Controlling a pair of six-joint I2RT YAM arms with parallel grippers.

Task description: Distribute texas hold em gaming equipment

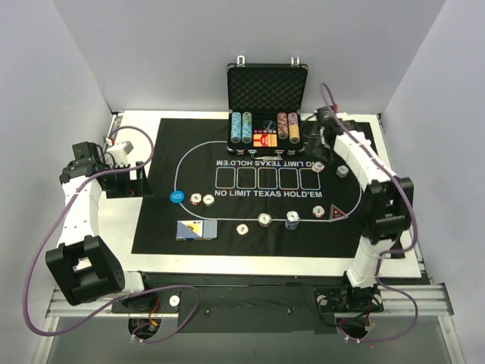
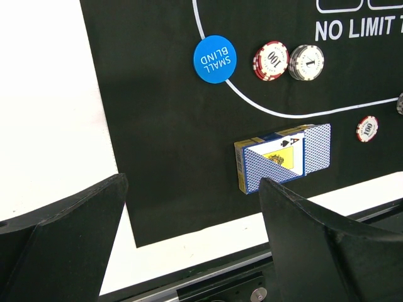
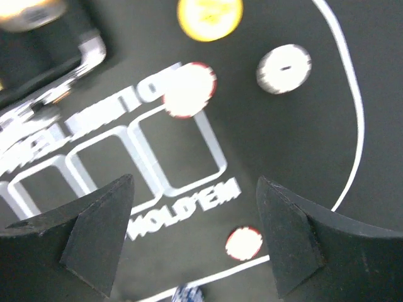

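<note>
Left tool (image 2: 194,182): jaws spread wide and empty, near the card pack (image 2: 283,157). Right tool (image 3: 195,182): jaws apart and empty, over the black mat (image 3: 283,157).

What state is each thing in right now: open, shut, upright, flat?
Case, open, lid raised.
Chips in case, stacked in rows.
Loose chips, lying flat.
Card pack, lying flat.
Blue disc, flat, lettering up.
Mat, spread flat.
Left jaws, open, empty.
Right jaws, open, empty.
</note>
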